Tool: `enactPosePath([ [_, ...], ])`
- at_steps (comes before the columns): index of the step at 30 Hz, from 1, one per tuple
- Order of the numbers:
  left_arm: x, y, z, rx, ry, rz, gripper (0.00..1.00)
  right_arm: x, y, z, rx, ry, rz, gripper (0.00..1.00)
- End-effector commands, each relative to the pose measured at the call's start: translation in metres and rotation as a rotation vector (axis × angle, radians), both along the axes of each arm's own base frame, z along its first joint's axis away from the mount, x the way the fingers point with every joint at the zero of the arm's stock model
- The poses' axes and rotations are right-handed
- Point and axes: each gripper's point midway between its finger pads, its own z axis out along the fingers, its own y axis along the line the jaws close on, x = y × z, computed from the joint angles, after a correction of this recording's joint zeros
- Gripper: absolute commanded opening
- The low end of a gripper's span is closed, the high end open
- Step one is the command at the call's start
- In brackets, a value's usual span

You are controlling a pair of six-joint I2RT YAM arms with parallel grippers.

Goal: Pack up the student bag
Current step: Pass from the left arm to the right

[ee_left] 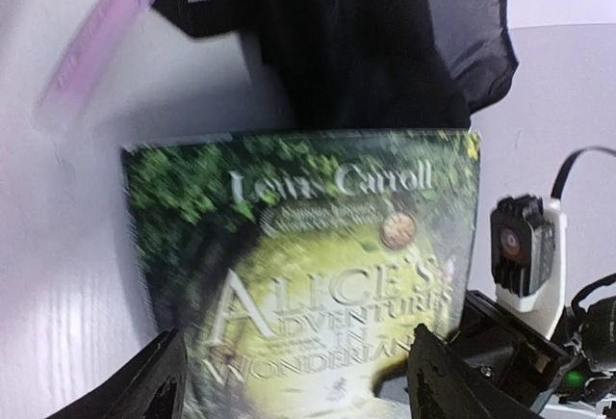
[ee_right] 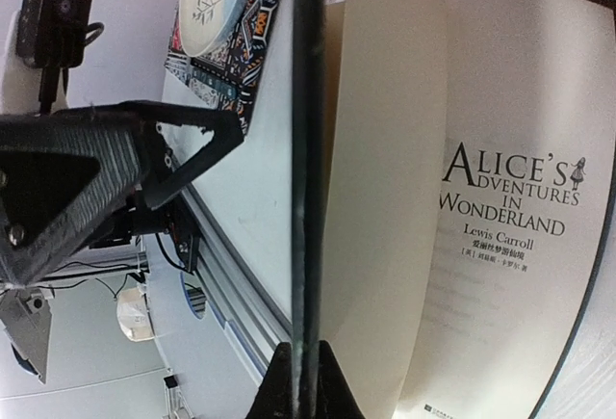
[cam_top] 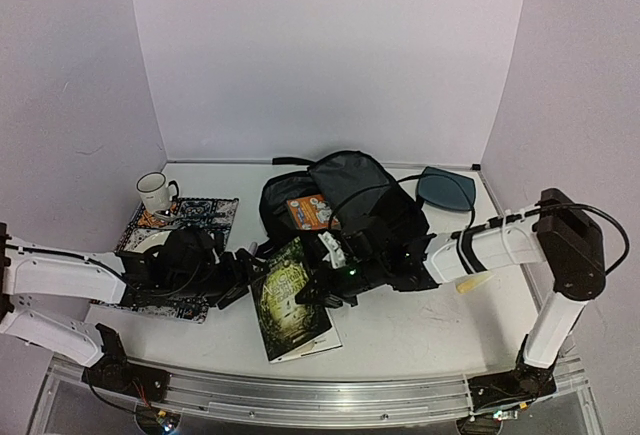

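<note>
**Near the worktop's front edge: book cover pinched, bag lay open behind**

Between its fingertips, the right pincer [ee_right: 300, 380] was clamped on the front cover [ee_right: 306, 149] of the Alice paperback [cam_top: 290, 300]. It held that cover up edge-on, clear of the title page [ee_right: 510, 197]. The left pincer [ee_left: 294, 366] stood wide and held nothing, just beside the book's left edge.

Beyond the book, toward the middle of the worktop [cam_top: 400, 330], lay the student bag [cam_top: 345, 190]. Its flap was thrown back and an orange-printed item [cam_top: 312, 213] sat in its mouth.

The bag looked soft and limp. It would likely sag, fold and close its own mouth if lifted by the body fabric. The firmer zip-edged rim of the opening seemed the best place to take hold. Pinned or raised there, the mouth would probably stay open for the stiff, flat paperback.
</note>
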Motion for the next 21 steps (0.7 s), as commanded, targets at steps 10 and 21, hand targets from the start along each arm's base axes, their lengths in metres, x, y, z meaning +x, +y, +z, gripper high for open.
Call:
enactPosePath([
  [10, 0.028, 0.003, 0.047, -0.134, -0.151, -0.015, 0.97, 0.018, -0.044, 0.137, 0.260, -0.227, -0.076, 0.00],
  [21, 0.036, -0.027, 0.084, -0.307, -0.210, -0.076, 0.93, 0.006, -0.063, 0.193, 0.413, -0.309, -0.059, 0.00],
])
